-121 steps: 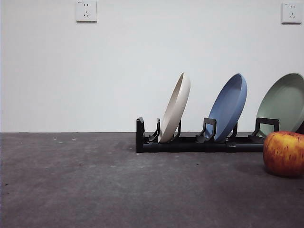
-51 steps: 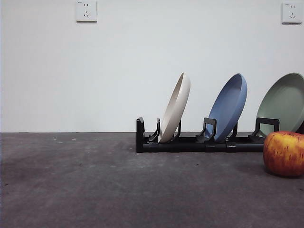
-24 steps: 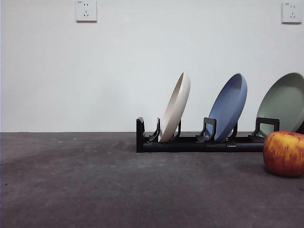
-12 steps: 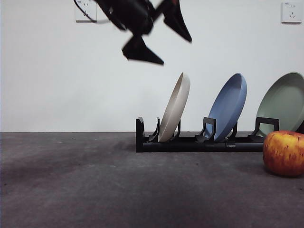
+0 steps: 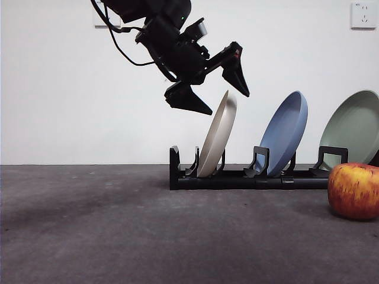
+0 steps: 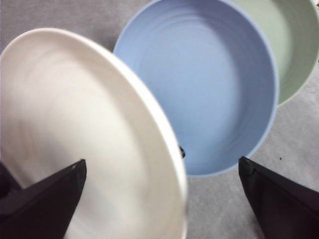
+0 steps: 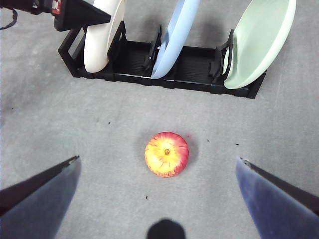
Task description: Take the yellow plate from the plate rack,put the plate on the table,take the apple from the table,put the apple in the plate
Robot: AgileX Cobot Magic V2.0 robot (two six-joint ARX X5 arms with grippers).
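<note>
The yellow plate [image 5: 215, 141] [image 6: 84, 139] [image 7: 101, 39] leans upright in the end slot of the black plate rack [image 5: 237, 178] [image 7: 169, 67]. My left gripper [image 5: 228, 102] [image 6: 162, 163] hangs open right at the plate's top rim, one jaw on each side of it, neither jaw shown touching it. On the table [image 5: 118, 231], in front of the rack's other end, sits the red and yellow apple [image 5: 354, 190] [image 7: 166, 154]. My right gripper [image 7: 157, 159] is open high above the apple, holding nothing.
A blue plate [image 5: 286, 133] [image 6: 209, 94] [image 7: 172, 40] stands in the rack's middle slot and a pale green plate [image 5: 354, 127] [image 6: 294, 45] [image 7: 256, 42] in the far one. The white wall behind carries a socket [image 5: 363, 15].
The left arm has come into view from the upper left and dropped to the yellow plate's top rim. Plates and apple have not moved.
</note>
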